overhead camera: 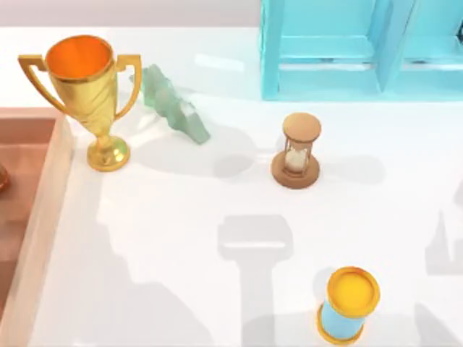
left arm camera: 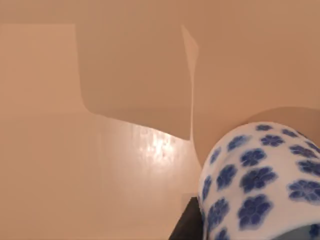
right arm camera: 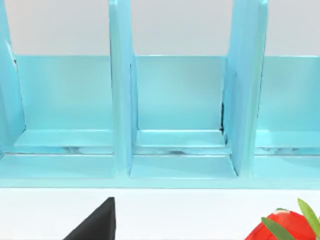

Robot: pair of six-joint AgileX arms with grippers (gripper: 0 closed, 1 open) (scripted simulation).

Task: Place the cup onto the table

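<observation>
The cup, white with dark blue flower marks, sits very close in the left wrist view, over the smooth brown floor of the tray. A dark edge of my left gripper lies right against the cup's side; whether it grips the cup I cannot tell. The table is the glossy white surface across the top view. A black part of my right gripper hangs over the white table in front of the teal shelf.
The brown raised-rim tray runs along the table's left edge. On the table stand a gold trophy, a pale green object, a wooden hourglass and a light-blue cylinder with a yellow top. A teal shelf is at the back right, with a red fruit near it.
</observation>
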